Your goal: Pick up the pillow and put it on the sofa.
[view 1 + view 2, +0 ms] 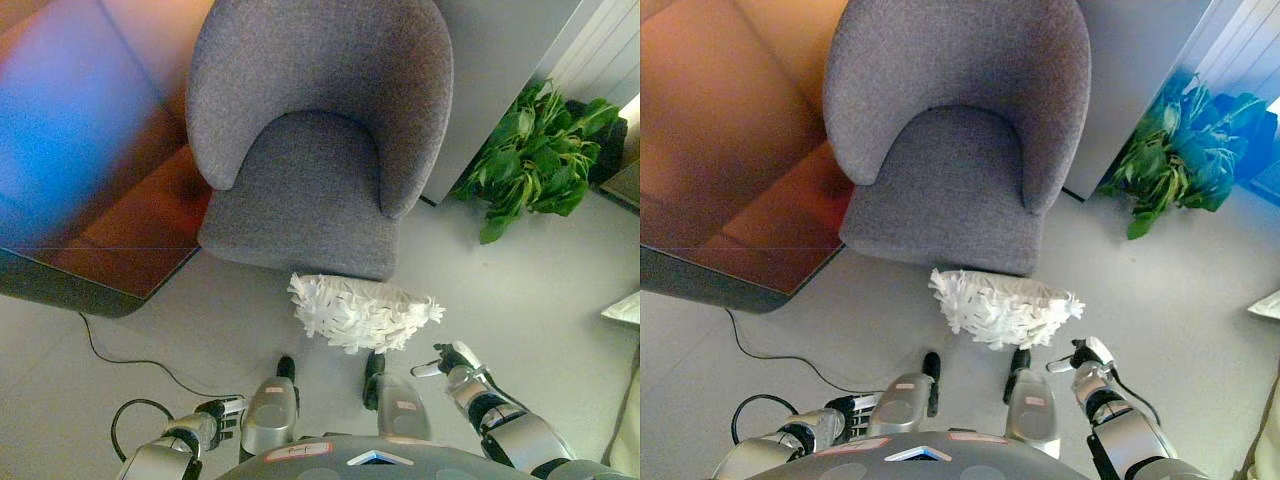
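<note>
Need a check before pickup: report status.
Left hand low, fingers unclear; right hand open beside white shaggy pillow. Pillow on floor against grey fabric armchair. Seat empty.

Two silver-grey metal arms with dark banded wrists, ending in a dark left hand and a dark right hand with white-capped fingers.

Open grey floor on my right beside the pillow, sofa front touching its far edge, plant well right, orange-brown furniture at my front left
</note>
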